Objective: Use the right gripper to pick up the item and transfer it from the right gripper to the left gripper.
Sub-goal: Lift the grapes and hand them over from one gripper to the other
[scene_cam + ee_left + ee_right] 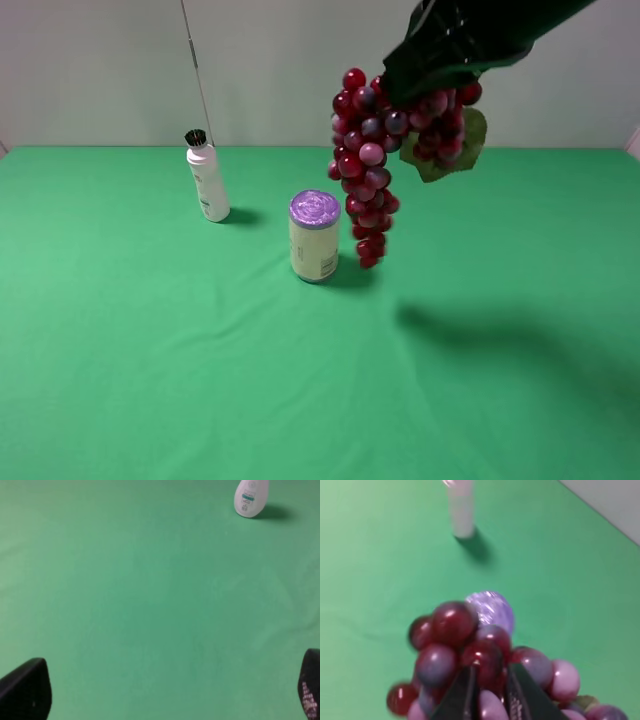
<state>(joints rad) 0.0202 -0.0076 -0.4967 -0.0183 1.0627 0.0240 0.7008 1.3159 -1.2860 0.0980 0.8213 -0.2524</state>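
**Green desk, red grapes aloft in the right hand**

Green cloth covers the whole desk, up to a pale wall behind. The black right arm reaches in from the upper right of the high view. The right hand is clamped on the upper part of the plastic grape bunch. In the right wrist view its two dark fingers stand close together, with glossy red and purple grapes pressed between and around them.

The bunch is held off the desk. Most of it trails downward in a long tail, and a dark shadow lies on the cloth towards the right. In the high view the tail's lowest grapes show just beside the can, on its right. Whether they touch it cannot be told.

The can stands upright near the middle of the desk, with a pale label and a purple lid. A white bottle with a black cap stands upright to the can's left, apart from it. A small pale green leaf hangs at the right side of the bunch, under the arm.

The left hand is spread wide and holds nothing. Only its two black fingertips show, over bare cloth, with the bottle far off.
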